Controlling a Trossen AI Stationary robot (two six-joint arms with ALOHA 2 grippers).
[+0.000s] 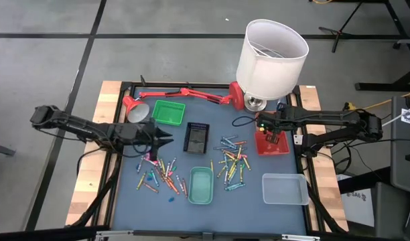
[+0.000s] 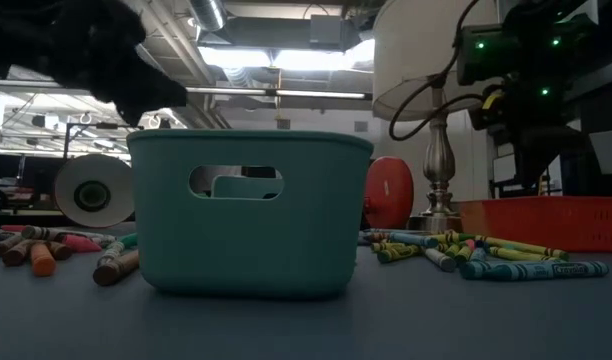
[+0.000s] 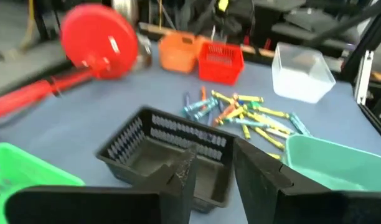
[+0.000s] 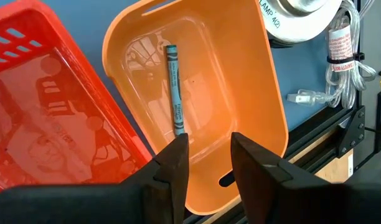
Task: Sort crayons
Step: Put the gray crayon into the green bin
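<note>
Jaws: right gripper (image 4: 206,155) parted, empty, over orange tray (image 4: 253,81) holding one teal crayon (image 4: 174,87); left gripper (image 3: 212,168) parted, empty, beside black tray (image 3: 147,146). Step: between picks, by judgement. Next: descend on loose crayons (image 1: 232,161).

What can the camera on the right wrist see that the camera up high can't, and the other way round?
Only the right wrist view shows a teal crayon lying inside the orange tray, just past the right gripper, whose fingers are open with nothing between them.

Only the high view shows the two crayon piles, the teal tray, the black tray, the green tray, the clear tray and the left gripper beside the black tray.

Both show the red tray and the blue table.
</note>
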